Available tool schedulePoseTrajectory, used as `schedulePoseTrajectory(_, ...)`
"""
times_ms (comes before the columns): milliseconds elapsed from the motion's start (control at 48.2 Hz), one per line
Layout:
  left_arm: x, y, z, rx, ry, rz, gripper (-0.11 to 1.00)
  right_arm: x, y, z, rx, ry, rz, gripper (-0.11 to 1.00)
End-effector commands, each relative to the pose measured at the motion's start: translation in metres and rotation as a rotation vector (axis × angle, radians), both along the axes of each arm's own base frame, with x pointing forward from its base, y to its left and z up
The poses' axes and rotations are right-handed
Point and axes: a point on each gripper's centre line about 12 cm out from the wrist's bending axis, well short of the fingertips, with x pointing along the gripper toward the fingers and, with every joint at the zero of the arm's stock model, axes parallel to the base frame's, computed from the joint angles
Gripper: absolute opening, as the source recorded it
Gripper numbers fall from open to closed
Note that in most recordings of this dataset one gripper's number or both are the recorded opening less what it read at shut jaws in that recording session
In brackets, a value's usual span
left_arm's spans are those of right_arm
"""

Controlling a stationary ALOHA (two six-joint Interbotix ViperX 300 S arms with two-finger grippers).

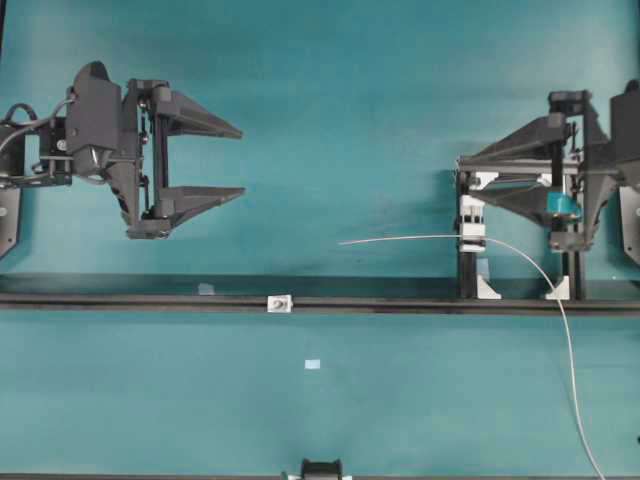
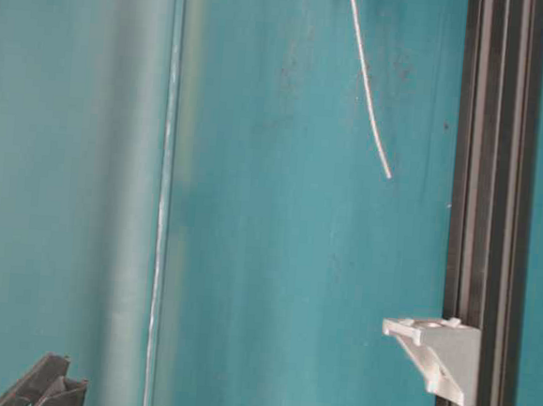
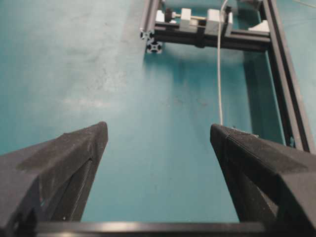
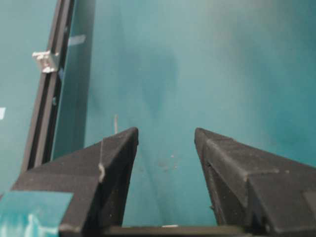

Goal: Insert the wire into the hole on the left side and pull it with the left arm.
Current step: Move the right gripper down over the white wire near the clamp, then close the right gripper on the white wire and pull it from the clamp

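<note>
Left arm (image 1: 90, 140): over the teal tabletop (image 1: 330, 100), far left; its fingers (image 1: 200, 195) are spread wide, nothing between them.
Hole (image 1: 279, 301): in the tiny white block on the black rail (image 1: 150, 299), nothing through it.
Wire (image 1: 400, 239): free end pointing left over the tabletop, well apart from the hole; it runs right through the white clamp (image 1: 472, 232), then curves down off the front edge.
Right gripper (image 1: 463, 175): fingers (image 4: 224, 153) apart, gripping nothing.

Teal table (image 1: 330, 90), black rail (image 1: 150, 300)
</note>
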Motion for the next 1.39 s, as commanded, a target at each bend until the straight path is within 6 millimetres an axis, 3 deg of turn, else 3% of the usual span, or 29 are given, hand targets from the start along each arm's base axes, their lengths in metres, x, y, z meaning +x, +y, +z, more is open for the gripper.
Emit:
schedulePoseTrajectory(0, 0.003, 0.001, 0.007, 0.002, -0.029, 0.004, 0.71, 0.01, 0.002, 0.007, 0.0, -0.014, 0.011, 0.61)
schedulePoseTrajectory(706, -0.006, 0.001, -0.005, -0.004, 0.009, 0.007, 0.71, 0.063, 0.018, -0.031, 0.056, 0.232, 0.045, 0.61)
schedulePoseTrajectory(1370, 0.003, 0.002, -0.014, -0.013, 0.039, 0.01, 0.71, 0.098, 0.025, -0.066, 0.071, 0.351, 0.05, 0.61)
